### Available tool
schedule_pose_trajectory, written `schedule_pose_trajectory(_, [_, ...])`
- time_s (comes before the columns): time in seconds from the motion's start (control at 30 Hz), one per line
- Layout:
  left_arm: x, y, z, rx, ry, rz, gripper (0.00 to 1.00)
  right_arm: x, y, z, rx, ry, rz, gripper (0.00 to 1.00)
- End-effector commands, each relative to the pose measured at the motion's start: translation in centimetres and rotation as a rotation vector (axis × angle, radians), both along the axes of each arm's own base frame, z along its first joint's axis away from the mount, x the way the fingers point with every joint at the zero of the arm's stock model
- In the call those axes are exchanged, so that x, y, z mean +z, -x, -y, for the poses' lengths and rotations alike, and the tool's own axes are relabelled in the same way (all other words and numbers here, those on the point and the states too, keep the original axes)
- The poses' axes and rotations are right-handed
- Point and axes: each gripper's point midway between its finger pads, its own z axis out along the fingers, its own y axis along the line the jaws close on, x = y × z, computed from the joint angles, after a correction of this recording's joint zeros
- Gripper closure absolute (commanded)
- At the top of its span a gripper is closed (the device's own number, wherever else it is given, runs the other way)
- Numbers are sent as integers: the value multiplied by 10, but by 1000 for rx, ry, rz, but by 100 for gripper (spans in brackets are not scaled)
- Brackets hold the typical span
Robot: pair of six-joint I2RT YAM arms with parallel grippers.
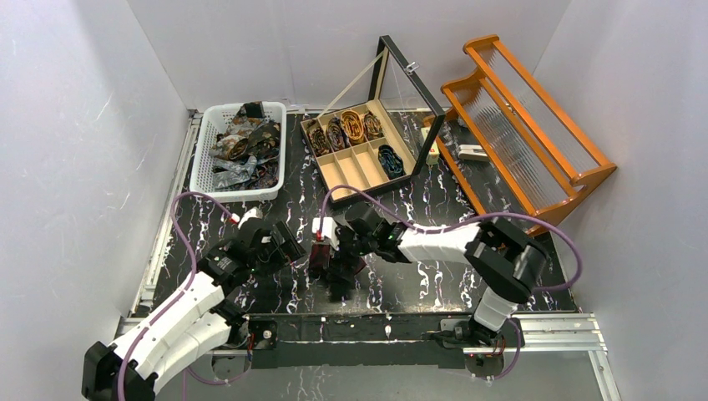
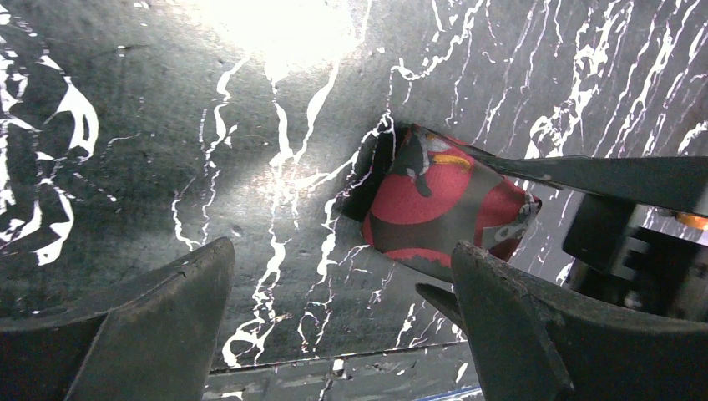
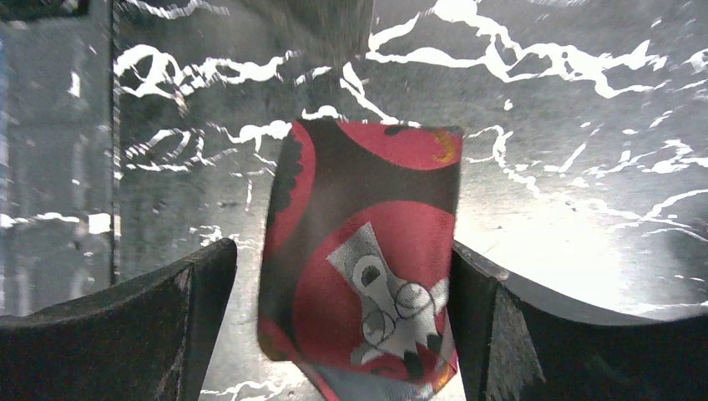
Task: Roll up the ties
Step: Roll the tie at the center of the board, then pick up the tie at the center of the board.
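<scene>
Right tool [image 3: 342, 255] spreading wide and straddling a folded red-and-black patterned fabric tie [image 3: 367, 192] lying flat on the black white-veined desk [image 3: 584, 125], left tool [image 2: 342, 251] gaping wide just beside it

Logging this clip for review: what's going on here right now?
Both arms meet mid-table over a red-and-black patterned tie, gathered into a short bundle. The right gripper straddles it with jaws open. The left gripper hovers beside it, open and holding nothing. Behind them, rolled ties sit in an open wooden compartment box, and loose ties are piled in a white basket.
</scene>
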Motion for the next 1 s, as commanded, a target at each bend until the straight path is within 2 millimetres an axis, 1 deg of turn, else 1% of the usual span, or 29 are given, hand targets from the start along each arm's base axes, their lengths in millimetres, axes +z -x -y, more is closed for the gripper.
schedule_pose_trajectory(0.0, [-3, 0, 8, -50, 25, -2, 2, 55, -6, -5, -69, -122, 24, 1])
schedule_pose_trajectory(0.1, [-6, -1, 11, -62, 29, -8, 2, 68, 5, 2, -62, -137, -8, 1])
schedule_pose_trajectory(0.17, [-6, -2, 14, -70, 35, -5, 2, 77, 1, 10, -155, -165, -24, 1])
schedule_pose_trajectory(0.23, [-5, -4, 17, -82, 47, 0, 2, 86, -8, 22, -310, -209, -75, 1])
schedule_pose_trajectory(0.27, [-5, -4, 19, -88, 52, 3, 2, 90, -16, 30, -439, -227, -146, 1])
schedule_pose_trajectory(0.33, [-6, -6, 21, -91, 59, 8, 2, 90, -38, 55, -782, -224, -344, 1])
schedule_pose_trajectory(0.37, [-6, -6, 23, -101, 70, 5, 2, 89, -43, 64, -861, -217, -420, 1])
schedule_pose_trajectory(0.4, [-6, -5, 26, -112, 83, 5, 2, 85, -42, 73, -902, -194, -489, 1])
schedule_pose_trajectory(0.47, [-6, -6, 28, -120, 89, 9, 1, 76, -35, 84, -972, -155, -638, 1])
schedule_pose_trajectory(0.5, [-5, -7, 29, -123, 92, 14, 2, 71, -30, 87, -1001, -139, -710, 3])
schedule_pose_trajectory(0.57, [-4, -8, 31, -130, 97, 24, 2, 64, -17, 86, -992, -118, -814, 6])
schedule_pose_trajectory(0.6, [-4, -9, 31, -132, 98, 26, 2, 67, -15, 80, -960, -144, -843, 10])
schedule_pose_trajectory(0.63, [-4, -9, 32, -137, 100, 25, 2, 65, -12, 77, -946, -139, -873, 14])
schedule_pose_trajectory(0.7, [-5, -9, 34, -145, 105, 22, 2, 60, -8, 73, -930, -110, -904, 18])
schedule_pose_trajectory(0.97, [-9, -10, 39, -155, 129, 21, 2, 63, -5, 50, -815, -112, -972, 30])
